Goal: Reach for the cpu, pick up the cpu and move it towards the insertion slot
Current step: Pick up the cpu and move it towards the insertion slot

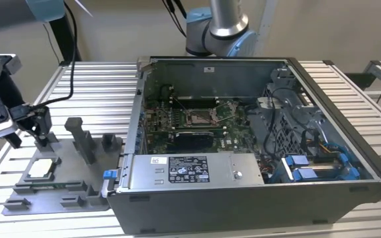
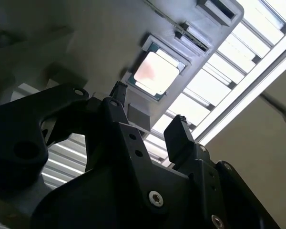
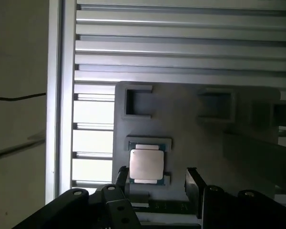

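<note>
Lying flat in a square nest on the grey plate (image 1: 65, 201), the cpu (image 1: 43, 167) sits at about 8 o'clock in the exterior view, with its pale top facing up. Grey blocks (image 1: 83, 141) stand on the plate at 2 o'clock from it. The gripper (image 1: 28, 134) hangs at 12 o'clock from the cpu and is not touching it. In both wrist views the two black fingers (image 3: 193, 183) (image 2: 178, 129) are spread wide apart, holding nothing, and the cpu (image 3: 146, 164) (image 2: 156, 73) shows in the gap just past them. Farther off, at 2 o'clock from the cpu, the insertion slot (image 1: 200, 118) shines inside the open computer case (image 1: 349, 163). Both rest on a table (image 1: 97, 84) of metal slats.
</note>
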`<action>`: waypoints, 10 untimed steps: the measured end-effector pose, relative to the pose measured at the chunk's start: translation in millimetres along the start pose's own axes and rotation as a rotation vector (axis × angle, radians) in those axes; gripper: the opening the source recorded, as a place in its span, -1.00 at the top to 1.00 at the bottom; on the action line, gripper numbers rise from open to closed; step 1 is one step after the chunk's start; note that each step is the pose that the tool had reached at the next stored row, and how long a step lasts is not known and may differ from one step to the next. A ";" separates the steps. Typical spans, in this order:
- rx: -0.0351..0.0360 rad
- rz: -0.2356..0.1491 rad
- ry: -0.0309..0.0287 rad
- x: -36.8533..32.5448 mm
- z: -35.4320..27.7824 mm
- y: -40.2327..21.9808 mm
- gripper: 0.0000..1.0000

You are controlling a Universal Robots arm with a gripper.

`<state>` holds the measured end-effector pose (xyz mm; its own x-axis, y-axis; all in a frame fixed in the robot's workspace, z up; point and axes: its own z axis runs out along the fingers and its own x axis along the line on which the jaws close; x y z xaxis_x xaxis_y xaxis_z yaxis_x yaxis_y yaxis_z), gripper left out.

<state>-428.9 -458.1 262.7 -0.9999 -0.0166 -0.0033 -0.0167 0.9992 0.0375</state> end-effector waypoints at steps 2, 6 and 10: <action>0.0001 0.000 0.0001 0.0 3.6 -0.8 -1.00; 0.0000 0.001 0.0000 0.1 10.9 -2.2 -1.00; 0.0000 0.001 0.0000 0.1 18.1 -2.9 -1.00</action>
<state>-428.9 -460.3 244.5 -0.9999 -0.0155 -0.0032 -0.0156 0.9992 0.0375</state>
